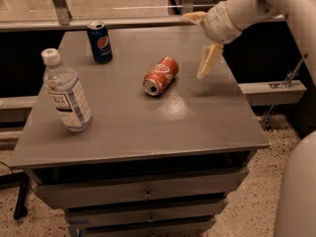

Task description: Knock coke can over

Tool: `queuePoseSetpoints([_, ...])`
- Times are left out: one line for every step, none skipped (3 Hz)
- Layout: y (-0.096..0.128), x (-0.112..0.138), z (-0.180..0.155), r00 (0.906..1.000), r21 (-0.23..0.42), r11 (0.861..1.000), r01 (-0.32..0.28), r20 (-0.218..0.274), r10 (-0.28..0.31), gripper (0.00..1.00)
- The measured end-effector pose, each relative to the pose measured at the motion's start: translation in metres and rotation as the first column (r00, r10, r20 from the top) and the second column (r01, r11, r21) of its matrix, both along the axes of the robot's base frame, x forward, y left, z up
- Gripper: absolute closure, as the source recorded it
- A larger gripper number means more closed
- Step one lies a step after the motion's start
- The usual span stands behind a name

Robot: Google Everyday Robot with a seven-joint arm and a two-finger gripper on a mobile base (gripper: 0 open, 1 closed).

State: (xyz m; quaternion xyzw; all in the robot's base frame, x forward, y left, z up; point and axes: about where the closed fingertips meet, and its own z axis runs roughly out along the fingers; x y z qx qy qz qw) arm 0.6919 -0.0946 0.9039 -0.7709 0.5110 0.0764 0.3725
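Risk is rolling: coke can (160,76) lies on its side mid-counter (128,127), apart from end effector (193,46), which hangs fingers spread near the far right edge. A stray arm nudge could roll it off, or tip Pepsi can (99,42).

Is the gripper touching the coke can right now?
Apart. The camera view shows a strip of bare table between the coke can, lying on its side, and the gripper, which hangs open above the table's far right part.
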Motion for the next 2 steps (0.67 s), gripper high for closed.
queuePoseSetpoints([-0.02, -0.002, 0.035, 0.9806, 0.203, 0.96, 0.192, -0.082, -0.178, 0.0])
queuePoseSetpoints([-0.031, 0.005, 0.046, 0.9504, 0.281, 0.909, 0.306, -0.143, -0.276, 0.0])
